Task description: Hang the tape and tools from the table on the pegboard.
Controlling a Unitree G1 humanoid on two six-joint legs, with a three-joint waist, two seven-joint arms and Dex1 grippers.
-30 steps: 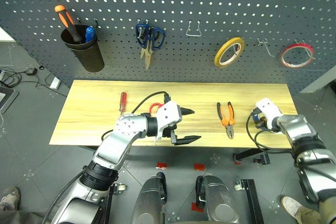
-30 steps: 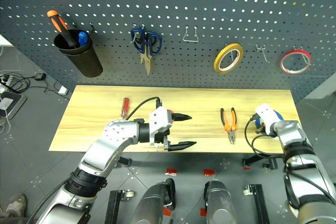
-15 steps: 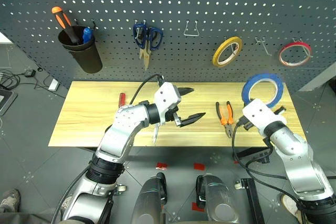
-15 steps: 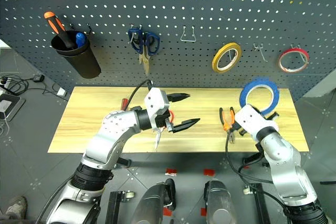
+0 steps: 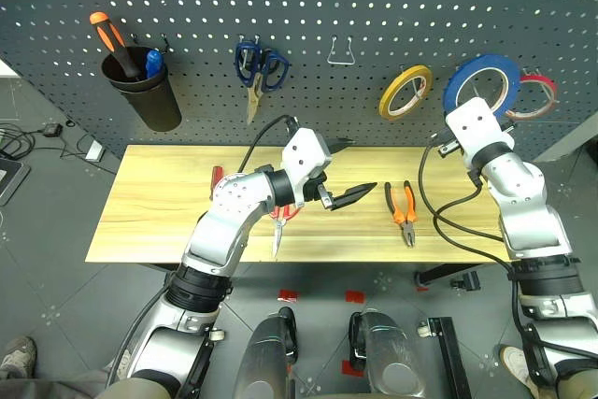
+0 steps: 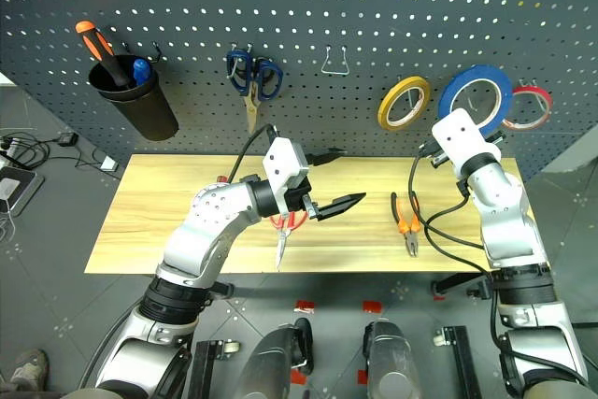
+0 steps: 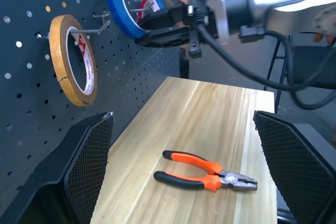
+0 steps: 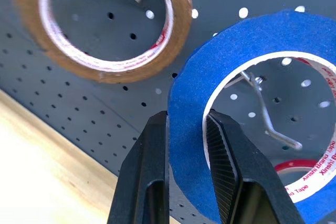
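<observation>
My right gripper (image 8: pixel 187 119) is shut on the wall of the blue tape (image 5: pixel 453 86) and holds it up against the pegboard (image 5: pixel 374 7), between a yellow roll and a red-rimmed roll. A metal hook (image 8: pixel 265 114) shows through the ring's hole. My left gripper (image 5: pixel 360 165) hangs open and empty above the middle of the table (image 5: pixel 159 203). Just under that arm lie the red-handled scissors (image 5: pixel 283 217). The pliers (image 5: pixel 402 207) lie to their right. The red-handled screwdriver (image 5: pixel 216 178) lies to their left.
On the pegboard hang a black cup (image 5: pixel 154 95) with an orange-handled screwdriver, dark-blue scissors (image 5: pixel 260 67), an empty hook (image 5: pixel 342 51), the yellow tape (image 5: pixel 406 91) and the red-rimmed roll (image 5: pixel 544 89). Cables lie on the floor at the left.
My right arm has lifted the blue tape from the table's right end up to the pegboard. The left gripper has risen a little and swung right, still open.
</observation>
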